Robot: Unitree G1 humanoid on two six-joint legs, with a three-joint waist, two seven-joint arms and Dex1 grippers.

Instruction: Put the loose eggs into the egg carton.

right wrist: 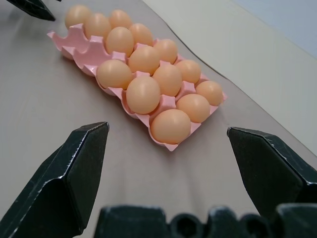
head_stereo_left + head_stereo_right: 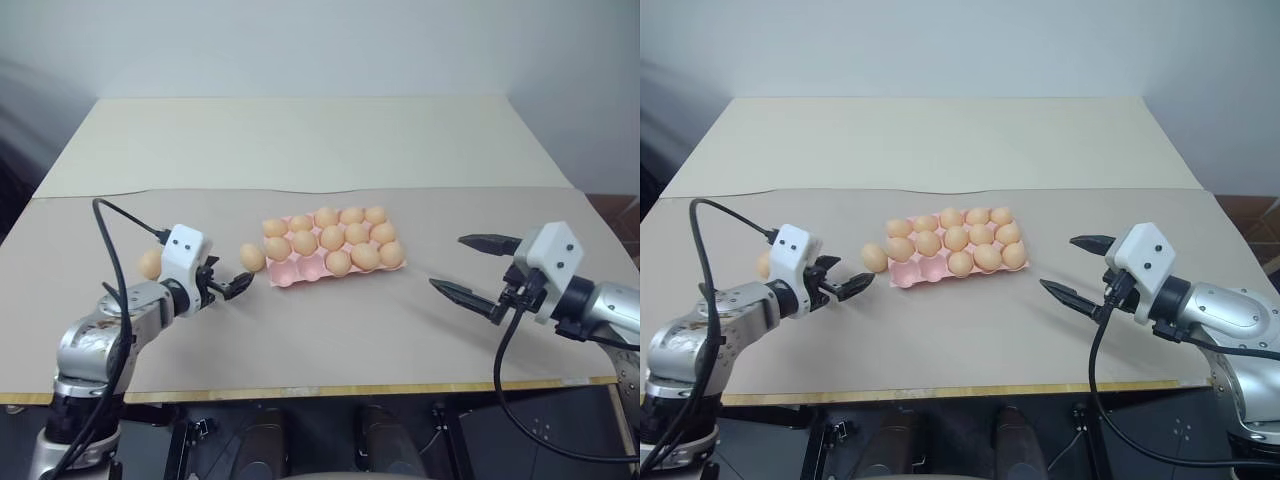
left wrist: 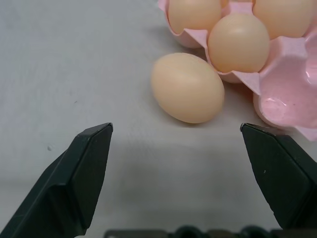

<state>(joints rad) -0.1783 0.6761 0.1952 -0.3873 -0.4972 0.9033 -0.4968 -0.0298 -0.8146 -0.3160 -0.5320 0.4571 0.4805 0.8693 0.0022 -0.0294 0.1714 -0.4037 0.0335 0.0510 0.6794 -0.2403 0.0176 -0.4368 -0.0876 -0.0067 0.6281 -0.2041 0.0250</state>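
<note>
Surface: grey mat [image 2: 330, 330] is covering table.
Carton: egg carton [image 2: 288, 275] is sitting centre.
Loose egg [image 3: 187, 88]: lying at carton's 9 o'clock; fragile, slippery; grip across middle.
Left gripper [image 3: 188, 163]: gaping wide, empty.
Right gripper [image 2: 472, 268]: hanging wide, empty.

Pink egg carton [image 1: 171, 145] mostly filled with eggs [image 1: 143, 94], open right claw [image 1: 168, 163] before it

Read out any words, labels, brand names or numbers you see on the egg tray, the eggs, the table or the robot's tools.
None: no readable text anywhere.
Flat pink moulded egg carton: plain, no print.
Smooth orange-tan eggs, like the loose one beside the carton: no stamps.
White housings of the left tool and right tool: only small dark dots, no lettering.
</note>
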